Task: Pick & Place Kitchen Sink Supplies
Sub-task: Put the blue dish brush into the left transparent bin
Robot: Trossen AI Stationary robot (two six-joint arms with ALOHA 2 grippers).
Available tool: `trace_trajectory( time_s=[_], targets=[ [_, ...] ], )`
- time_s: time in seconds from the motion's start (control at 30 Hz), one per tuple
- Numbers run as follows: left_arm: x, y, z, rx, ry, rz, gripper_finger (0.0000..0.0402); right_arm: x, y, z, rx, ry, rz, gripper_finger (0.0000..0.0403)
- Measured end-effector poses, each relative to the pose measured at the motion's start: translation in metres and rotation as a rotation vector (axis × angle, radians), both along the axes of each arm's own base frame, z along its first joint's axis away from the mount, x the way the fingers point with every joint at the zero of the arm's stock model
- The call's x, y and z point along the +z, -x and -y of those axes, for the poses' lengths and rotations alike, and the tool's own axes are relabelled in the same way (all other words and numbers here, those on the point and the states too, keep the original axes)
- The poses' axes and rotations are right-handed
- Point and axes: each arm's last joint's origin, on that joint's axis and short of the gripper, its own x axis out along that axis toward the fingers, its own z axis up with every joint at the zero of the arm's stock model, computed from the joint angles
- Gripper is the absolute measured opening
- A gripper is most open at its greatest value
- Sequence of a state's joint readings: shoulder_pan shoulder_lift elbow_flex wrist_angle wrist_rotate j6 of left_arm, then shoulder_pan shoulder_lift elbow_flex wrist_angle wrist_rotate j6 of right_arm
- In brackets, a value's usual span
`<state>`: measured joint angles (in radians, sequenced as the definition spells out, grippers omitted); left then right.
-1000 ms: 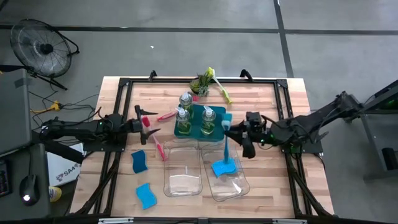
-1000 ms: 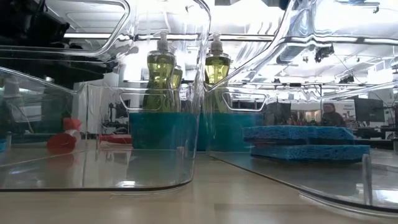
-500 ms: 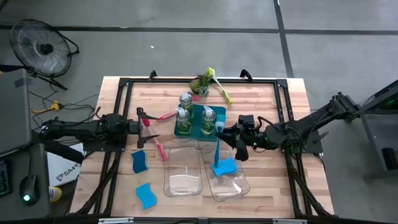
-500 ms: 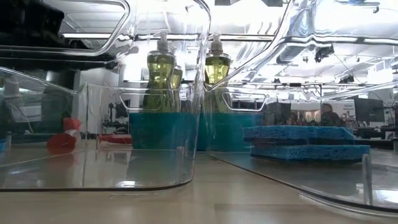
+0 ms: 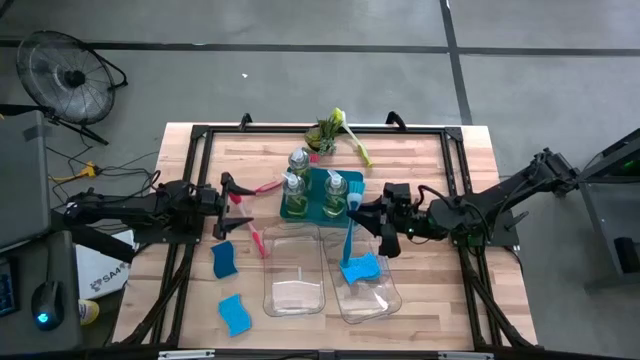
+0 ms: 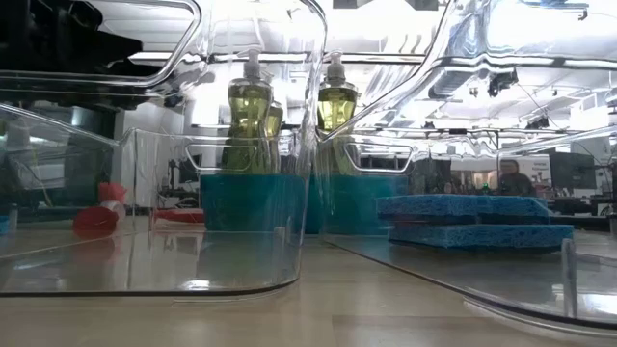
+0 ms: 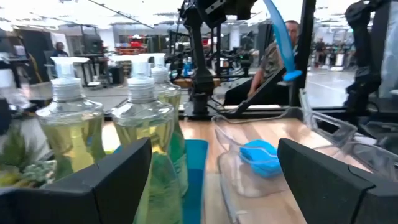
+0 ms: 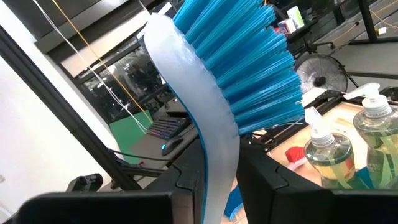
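Holding the blue brush (image 5: 349, 228) clamped in my right pincer (image 5: 372, 215), handle hanging below it over the right bin (image 5: 372, 290), I'd lower straight, while my left pincer (image 5: 232, 195) waits apart.

The right gripper (image 5: 368, 218) has carried the blue dish brush (image 5: 350, 238) leftward over the last second — from over the far edge of the right clear bin (image 5: 366, 278) toward the teal tray (image 5: 318, 205); its brush head now sits close by the soap bottles (image 5: 334, 192); the handle hangs down over the blue sponge (image 5: 360, 268) in that bin; the left gripper (image 5: 226, 194) has risen slightly
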<state>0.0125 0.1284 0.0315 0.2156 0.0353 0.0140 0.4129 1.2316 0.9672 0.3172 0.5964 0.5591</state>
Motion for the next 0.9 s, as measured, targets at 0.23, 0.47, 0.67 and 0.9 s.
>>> trace_trajectory(
  time_s=[0.23,0.47,0.67,0.9],
  targets=[
    [0.004,0.000,-0.002,0.040,0.085,0.040,0.0344,0.000,0.000,0.000,0.004,0.001,-0.001,0.0066],
    [0.019,0.004,0.000,-0.007,0.099,0.198,0.0344,0.002,-0.001,0.002,-0.003,0.008,0.014,0.0066],
    [0.048,0.002,0.000,-0.044,0.152,0.205,0.0344,0.014,-0.013,0.006,-0.029,0.085,0.050,0.0066],
    [0.104,-0.023,0.002,-0.076,0.058,0.076,0.0344,0.032,-0.051,0.016,-0.068,0.190,-0.013,0.0066]
  ],
)
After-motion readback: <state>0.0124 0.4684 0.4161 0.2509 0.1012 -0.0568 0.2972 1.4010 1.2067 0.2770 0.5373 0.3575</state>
